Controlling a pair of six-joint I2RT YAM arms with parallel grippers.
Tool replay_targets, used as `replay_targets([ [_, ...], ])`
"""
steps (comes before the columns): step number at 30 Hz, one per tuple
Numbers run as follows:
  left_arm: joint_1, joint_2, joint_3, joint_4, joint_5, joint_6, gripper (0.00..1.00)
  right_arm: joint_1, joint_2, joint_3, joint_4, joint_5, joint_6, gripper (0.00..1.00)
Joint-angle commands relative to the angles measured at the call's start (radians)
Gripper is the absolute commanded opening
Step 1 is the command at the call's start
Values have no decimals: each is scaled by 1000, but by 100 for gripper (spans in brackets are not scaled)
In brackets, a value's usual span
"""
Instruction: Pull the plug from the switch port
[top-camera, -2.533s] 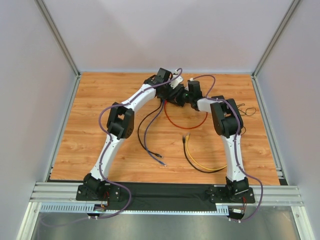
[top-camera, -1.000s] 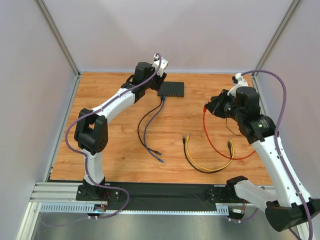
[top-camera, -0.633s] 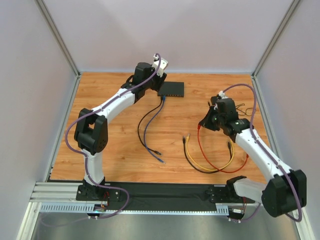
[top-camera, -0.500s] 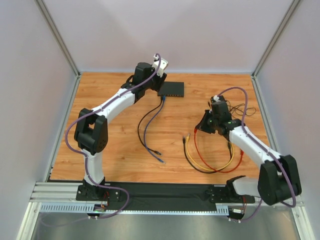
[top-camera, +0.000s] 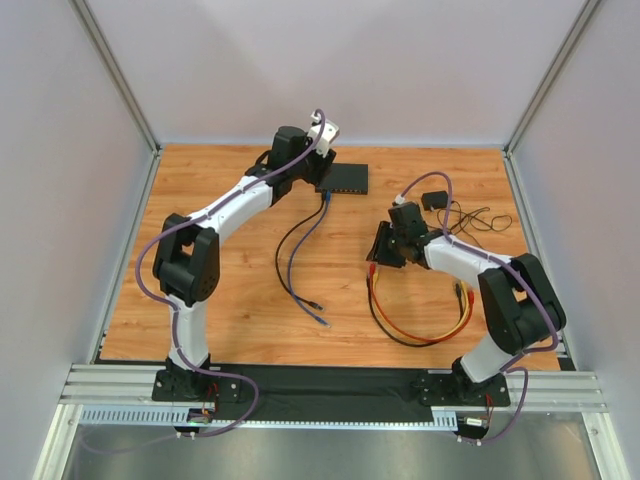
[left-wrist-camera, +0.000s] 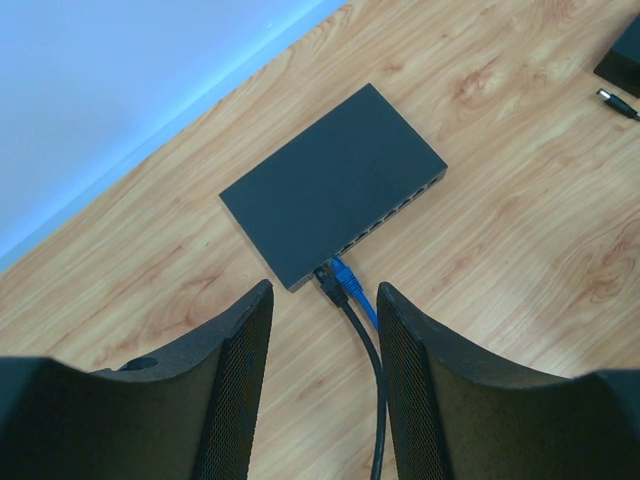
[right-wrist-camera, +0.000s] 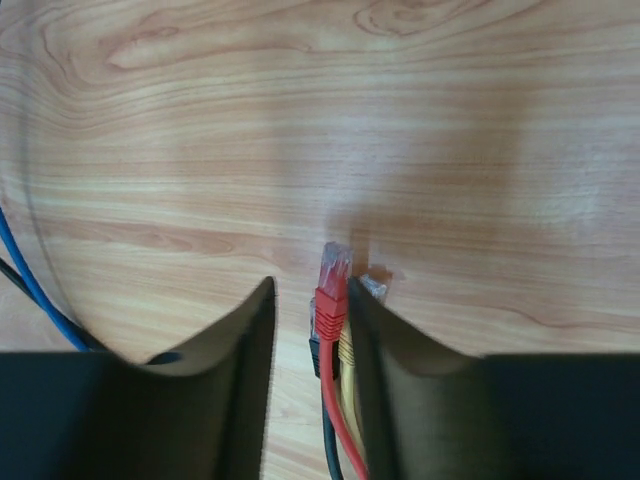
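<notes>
At centre right of the top view, the right gripper (top-camera: 381, 250) has carried the red plug (right-wrist-camera: 332, 275) away from the switch (top-camera: 342, 178), upper centre. Its jaws now part around it, so the pull looks done. The left gripper (left-wrist-camera: 325, 300) has its jaws spread.

Seen from above, the light is bright and even; the arms throw only faint, soft shadows on the light brown wooden table (top-camera: 250, 340). The left wrist picture is sharp on the flat black rectangular switch box (left-wrist-camera: 335, 195), while the left gripper's dark fingers (left-wrist-camera: 235, 400), near the lens, are slightly soft. In the right wrist picture the right gripper's dark fingers (right-wrist-camera: 240, 390) are blurred, and a broad soft shadow lies beyond the red plug (right-wrist-camera: 333, 275).
</notes>
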Motion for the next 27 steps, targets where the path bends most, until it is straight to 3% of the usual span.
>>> replay_targets([
  [1,3,16,59,10,47,17,54,3,-16,69,-16,85,-35,41],
  [2,4,22,64,7,55,16,54,5,-31,102,-32,96,-44,48],
  [3,6,26,74,6,59,14,54,5,-36,125,-42,139,-61,50],
  [7,26,65,122,-24,90,-4,54,5,22,308,-49,176,-75,51],
  [12,57,123,162,-22,130,-33,54,5,250,553,58,113,-17,51],
  [19,75,253,298,-62,108,-20,54,2,500,713,202,27,128,50],
  [27,80,419,462,-137,125,-41,53,-26,639,702,375,-54,224,48],
])
